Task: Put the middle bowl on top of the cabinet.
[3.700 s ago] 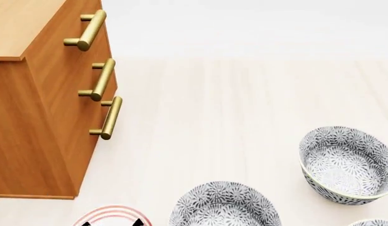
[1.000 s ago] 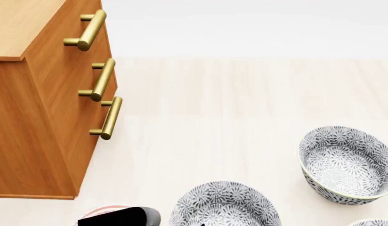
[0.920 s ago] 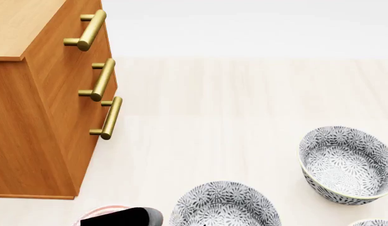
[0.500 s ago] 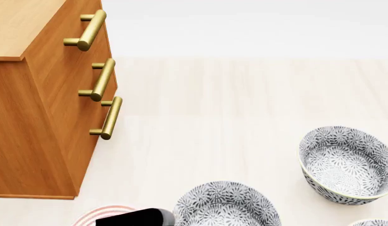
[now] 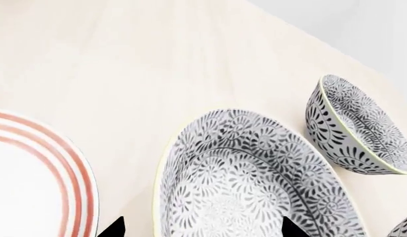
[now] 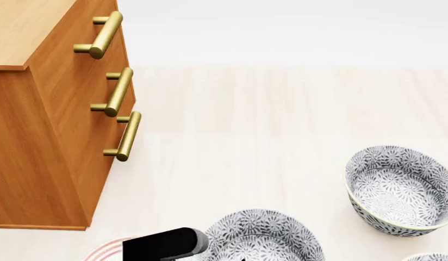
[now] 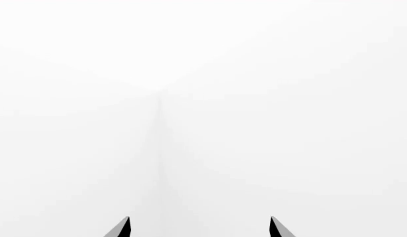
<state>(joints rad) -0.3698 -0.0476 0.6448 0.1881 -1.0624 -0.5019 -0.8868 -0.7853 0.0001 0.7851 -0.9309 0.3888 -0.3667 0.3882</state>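
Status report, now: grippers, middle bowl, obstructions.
Left gripper open, over the middle bowl, not gripping. Right gripper open, empty, facing blank white. Cabinet top bare where visible. Striped plate beside bowl.

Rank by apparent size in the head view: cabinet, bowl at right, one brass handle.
1. Cabinet, by far the largest, though cut off by the frame.
2. Bowl at right.
3. Brass handle, the smallest; all three handles look alike.

The cabinet (image 6: 43, 114) stands far left; plate (image 5: 32, 182) left of the middle bowl (image 6: 260, 236); another bowl (image 6: 399, 189) right.
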